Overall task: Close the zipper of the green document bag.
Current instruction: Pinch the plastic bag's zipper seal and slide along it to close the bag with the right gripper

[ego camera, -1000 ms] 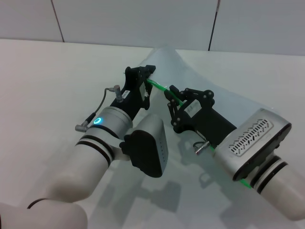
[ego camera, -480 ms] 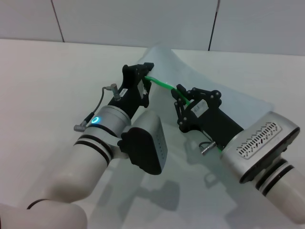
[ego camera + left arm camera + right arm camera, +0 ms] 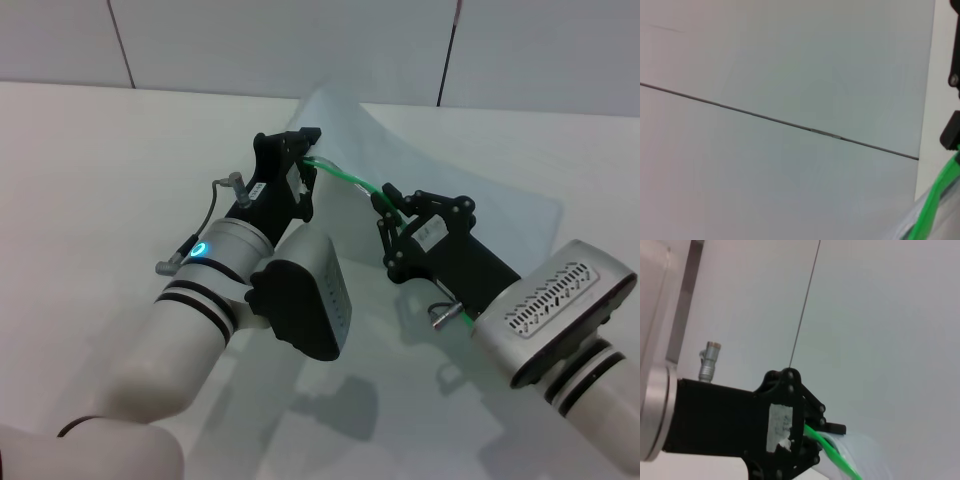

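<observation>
The green document bag (image 3: 470,185) lies as a translucent pale sheet on the white table, its far corner lifted. Its bright green zipper (image 3: 345,176) runs taut between my two grippers. My left gripper (image 3: 306,158) is shut on the far end of the zipper at the raised corner. My right gripper (image 3: 384,203) is shut around the zipper farther along, and a short green stretch shows again beside that arm's wrist. The right wrist view shows the left gripper (image 3: 816,437) with the zipper (image 3: 840,464) leaving it. The zipper (image 3: 934,202) also crosses a corner of the left wrist view.
The white table (image 3: 90,160) stretches to the left of the arms. A grey panelled wall (image 3: 280,40) stands behind it. Both forearms fill the near part of the head view and hide the bag's near edge.
My right gripper has slid along the zipper toward me and to the right, away from the left gripper. The green stretch between the grippers has grown longer. The left gripper barely moved.
</observation>
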